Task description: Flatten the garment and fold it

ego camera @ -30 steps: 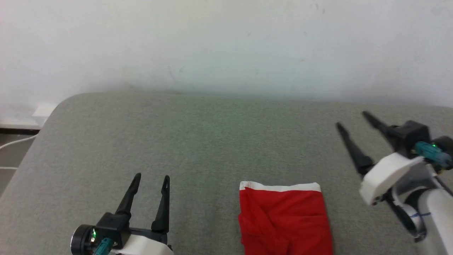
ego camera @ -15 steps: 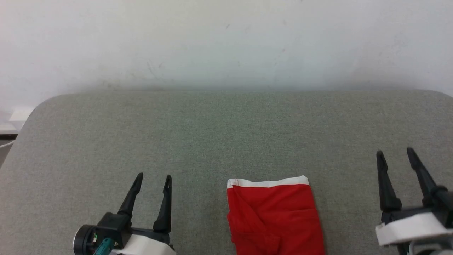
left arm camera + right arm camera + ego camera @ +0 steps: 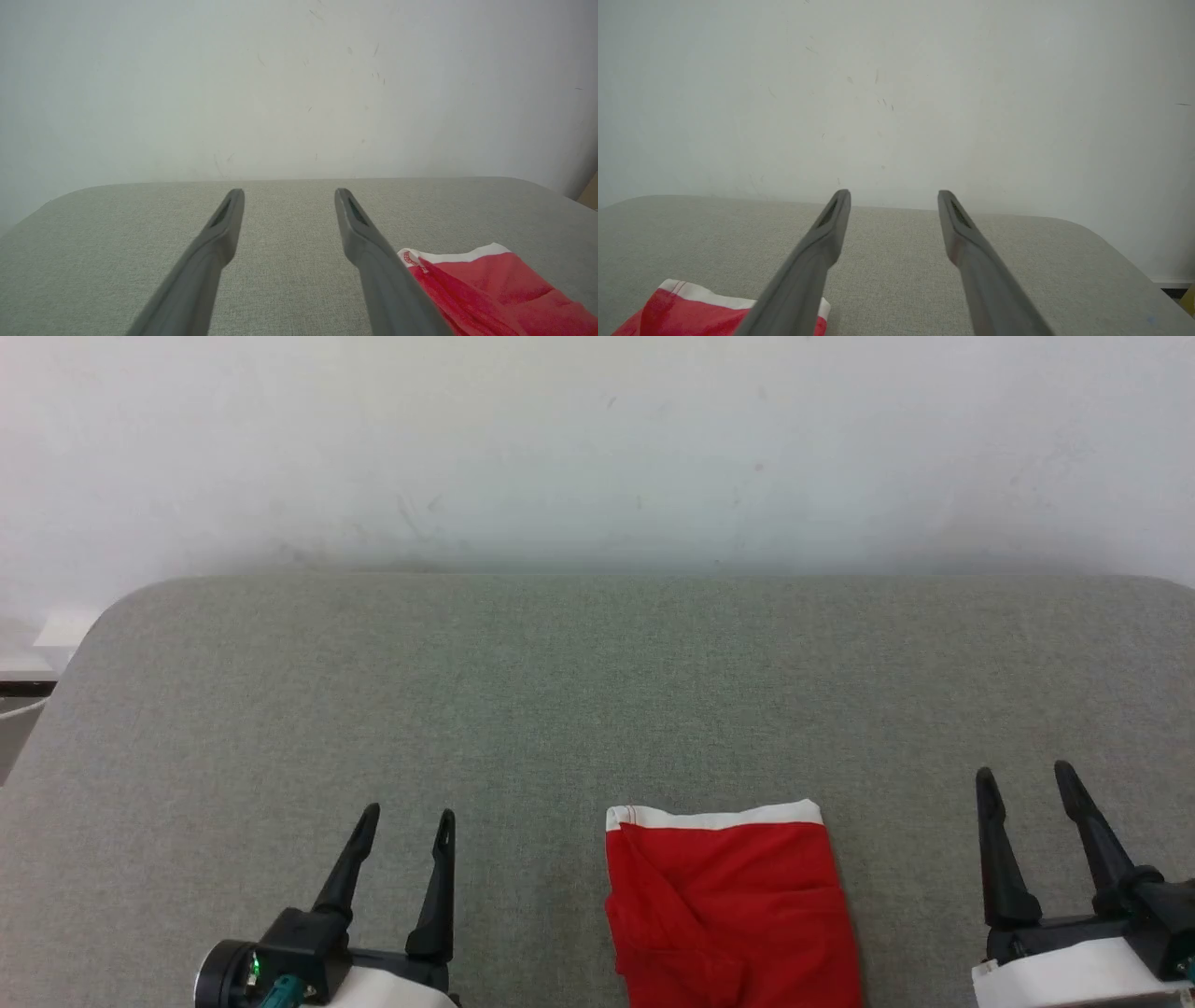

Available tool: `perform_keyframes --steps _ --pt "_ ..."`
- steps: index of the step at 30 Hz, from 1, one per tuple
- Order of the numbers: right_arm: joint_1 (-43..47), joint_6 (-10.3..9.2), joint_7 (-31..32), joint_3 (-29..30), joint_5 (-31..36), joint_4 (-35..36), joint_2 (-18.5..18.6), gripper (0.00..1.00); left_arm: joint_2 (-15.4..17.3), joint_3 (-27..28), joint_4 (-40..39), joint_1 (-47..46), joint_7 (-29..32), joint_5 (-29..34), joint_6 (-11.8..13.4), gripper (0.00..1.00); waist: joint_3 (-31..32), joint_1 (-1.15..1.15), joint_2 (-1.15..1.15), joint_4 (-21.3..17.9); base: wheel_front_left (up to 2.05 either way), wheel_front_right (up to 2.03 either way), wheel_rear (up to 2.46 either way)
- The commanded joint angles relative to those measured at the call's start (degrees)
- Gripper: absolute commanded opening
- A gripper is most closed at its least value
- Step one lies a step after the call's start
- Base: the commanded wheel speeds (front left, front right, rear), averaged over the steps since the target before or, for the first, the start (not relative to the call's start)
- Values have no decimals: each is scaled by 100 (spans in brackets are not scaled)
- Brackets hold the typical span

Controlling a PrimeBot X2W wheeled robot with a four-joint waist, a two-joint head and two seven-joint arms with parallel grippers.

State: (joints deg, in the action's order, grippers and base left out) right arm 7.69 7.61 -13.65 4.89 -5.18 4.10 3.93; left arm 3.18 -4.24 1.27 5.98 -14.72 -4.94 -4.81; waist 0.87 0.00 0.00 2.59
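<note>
At the near edge of a grey woven-fabric padded surface (image 3: 560, 691) with rounded far corners, two arms and one article are on view, listed in turn.

Item one: left gripper (image 3: 409, 814), with two long black fingers on a dark base that carries a small green light, and a white wrist housing behind it. It sits at the near left, its fingers pointing away toward the wall and leaning slightly right. The fingers stand apart with bare grey cloth in the gap and nothing held. From its own wrist camera the left gripper (image 3: 289, 191) shows the same spread.

Item two: right gripper (image 3: 1022, 771), of matching build, sits at the near right. Its fingers point away and lean slightly left. They are parted and grip nothing, as its own wrist view (image 3: 893, 192) confirms. Neither gripper touches the surface.

Item three: bright red thin-fabric garment (image 3: 733, 905), folded into a rough rectangle. A white trim band runs along its far edge and diagonal creases cross the red. It lies flat on the grey surface between the two grippers, apart from both, with its near end cut off by the frame. A white corner of the garment (image 3: 490, 284) bears a small red mark.

Backdrop: plain white wall (image 3: 597, 448) with faint scuffs, directly behind the surface.
</note>
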Motion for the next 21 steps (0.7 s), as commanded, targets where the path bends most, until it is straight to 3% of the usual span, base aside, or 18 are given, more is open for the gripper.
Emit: perform_keyframes --steps 1,12,15,21 --pt "48 -12 -3 -32 -29 -1 7 100 -25 -14 6 26 -28 50 30 100 -7 0 0 3 0 0 0" --pt "0 -12 215 -122 -355 6 221 100 -28 -33 -17 -69 -28 48 -10 100 -95 0 0 68 0 0 0" --pt "-19 -12 760 -386 -820 12 442 100 -28 -43 -21 -89 -28 51 -15 100 -176 0 0 101 0 0 0" --pt "-110 -12 2663 -951 -2194 170 1052 100 -29 -97 10 -213 -28 49 -35 100 -443 0 0 227 0 0 0"
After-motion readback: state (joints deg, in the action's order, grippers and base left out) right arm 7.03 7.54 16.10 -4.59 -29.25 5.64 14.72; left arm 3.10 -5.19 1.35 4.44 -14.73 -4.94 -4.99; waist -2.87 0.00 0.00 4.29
